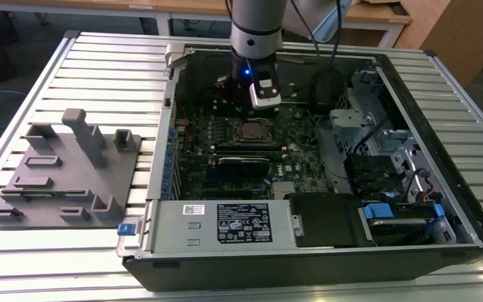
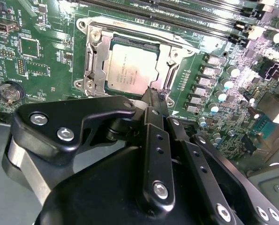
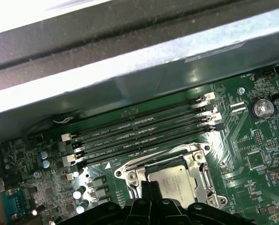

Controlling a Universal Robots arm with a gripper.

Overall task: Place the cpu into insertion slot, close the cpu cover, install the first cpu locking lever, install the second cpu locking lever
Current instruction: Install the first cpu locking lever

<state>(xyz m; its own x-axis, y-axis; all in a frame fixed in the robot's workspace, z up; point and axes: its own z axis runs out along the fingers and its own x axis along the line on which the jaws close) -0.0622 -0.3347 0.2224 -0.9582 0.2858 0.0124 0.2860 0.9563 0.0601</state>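
Cpu [image 2: 130,68] seated in insertion slot [image 2: 94,56], cpu cover [image 2: 169,70] down; gripper [image 2: 154,96] fingers pinched narrow at cover's 6 o'clock edge.

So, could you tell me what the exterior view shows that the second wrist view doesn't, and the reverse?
The exterior view alone takes in the whole open computer case on the slatted table, with a grey fixture block beside it on that view's left. The second wrist view alone gives close detail: the cpu seated in the insertion slot, and a coin battery. Both show the green board and the gripper.
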